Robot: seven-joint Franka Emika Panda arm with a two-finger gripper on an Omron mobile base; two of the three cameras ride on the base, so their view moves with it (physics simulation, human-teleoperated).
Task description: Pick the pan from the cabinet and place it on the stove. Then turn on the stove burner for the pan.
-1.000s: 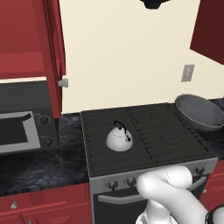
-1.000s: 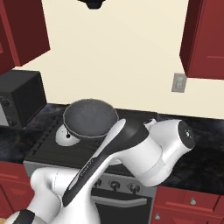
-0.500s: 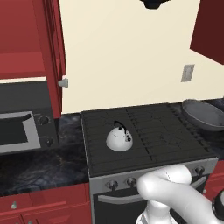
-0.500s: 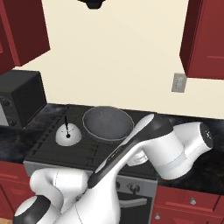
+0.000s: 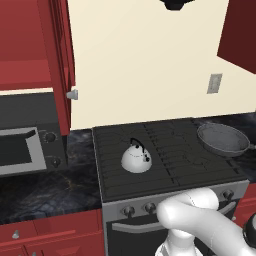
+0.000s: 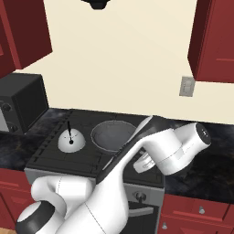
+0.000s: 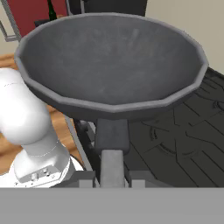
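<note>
At the far left, the cabinet point(image 5: 60, 65) stood with its door swung open, which fits the pan having come from there. Next along, the white kettle point(image 5: 136, 157) sat on the left half of the stove point(image 5: 165, 172), so that burner was taken and the free grates lay to the right. There the pan point(image 5: 222, 140) was carried over the stove's right rear grates, bowl level and facing up, probably so it could be set flat on a burner. In the hand view the gripper point(image 7: 112, 173) had its jaws closed on the pan's handle point(image 7: 112, 140), holding it well back from the bowl. Whether the pan already touched the grate could not be told. The knobs along the stove's front point(image 5: 150, 207) looked untouched, the burner apparently not yet lit.
</note>
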